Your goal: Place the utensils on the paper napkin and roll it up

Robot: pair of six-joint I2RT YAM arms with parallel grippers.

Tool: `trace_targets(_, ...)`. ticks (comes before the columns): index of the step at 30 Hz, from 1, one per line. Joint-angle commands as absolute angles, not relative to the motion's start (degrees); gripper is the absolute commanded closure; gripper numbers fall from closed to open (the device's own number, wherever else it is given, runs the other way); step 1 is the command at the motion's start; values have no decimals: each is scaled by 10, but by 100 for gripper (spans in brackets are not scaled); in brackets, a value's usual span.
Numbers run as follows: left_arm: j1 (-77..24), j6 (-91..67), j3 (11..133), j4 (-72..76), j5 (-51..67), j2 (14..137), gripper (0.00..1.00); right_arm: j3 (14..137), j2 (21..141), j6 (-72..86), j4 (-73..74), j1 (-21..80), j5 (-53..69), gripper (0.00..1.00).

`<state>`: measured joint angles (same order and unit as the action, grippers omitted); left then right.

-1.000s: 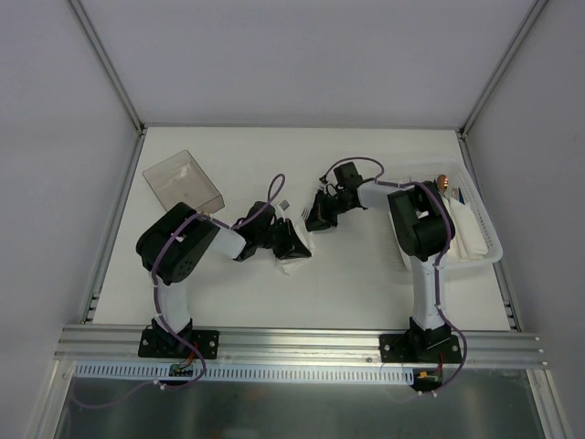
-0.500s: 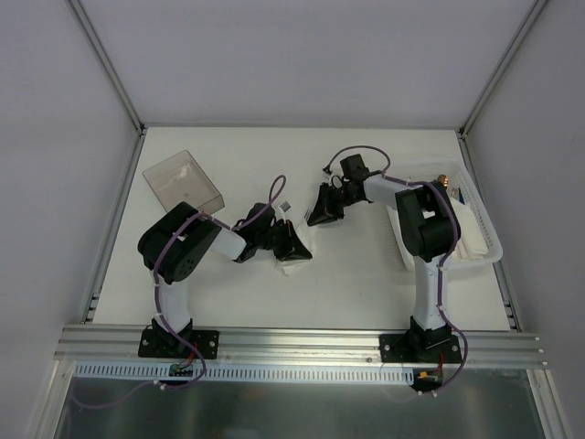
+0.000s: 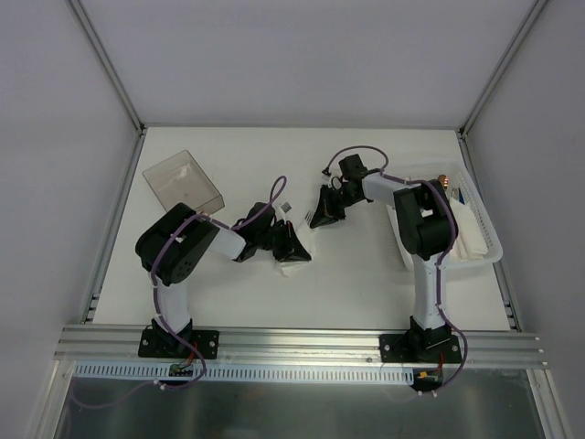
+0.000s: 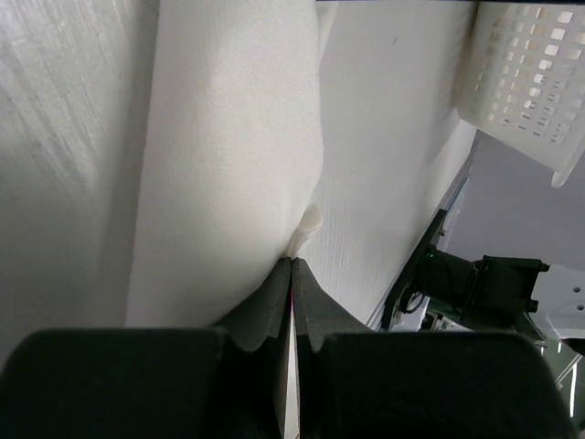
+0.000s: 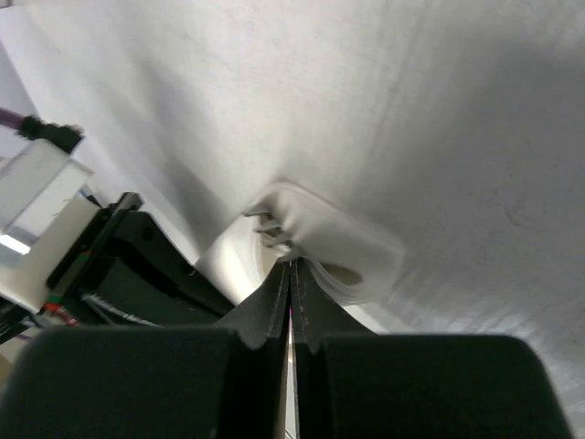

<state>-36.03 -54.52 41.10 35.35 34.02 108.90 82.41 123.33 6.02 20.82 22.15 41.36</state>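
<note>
The paper napkin (image 3: 292,265) lies partly rolled in the middle of the table between my two grippers. My left gripper (image 3: 291,245) is shut on the napkin's edge; in the left wrist view the white sheet (image 4: 228,137) folds up from the pinched tips (image 4: 292,262). My right gripper (image 3: 320,215) is shut on the other end of the napkin. In the right wrist view the napkin (image 5: 343,247) curls round the utensils, and only fork tines (image 5: 263,229) stick out just above the closed tips (image 5: 291,265). The rest of the utensils is hidden inside.
A clear plastic box (image 3: 183,180) stands at the back left. A white plastic tray (image 3: 477,240) sits at the right with a small gold round item (image 3: 443,181) at its far end. The tray's perforated wall (image 4: 530,82) shows in the left wrist view.
My right gripper has shifted slightly back and to the right, still holding the napkin. The left gripper has barely moved.
</note>
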Motion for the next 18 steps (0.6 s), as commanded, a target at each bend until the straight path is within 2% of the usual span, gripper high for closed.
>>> trace_targets(1, -370, -511, 410, 278, 334, 1066, 100, 840, 1245, 47, 243, 225, 387, 100)
trace_targets(9, -385, -503, 439, 244, 337, 1020, 100, 847, 1247, 46, 266, 234, 361, 100)
trace_targets(18, -429, -516, 461, 241, 327, 1049, 100, 841, 1252, 69, 270, 234, 338, 100)
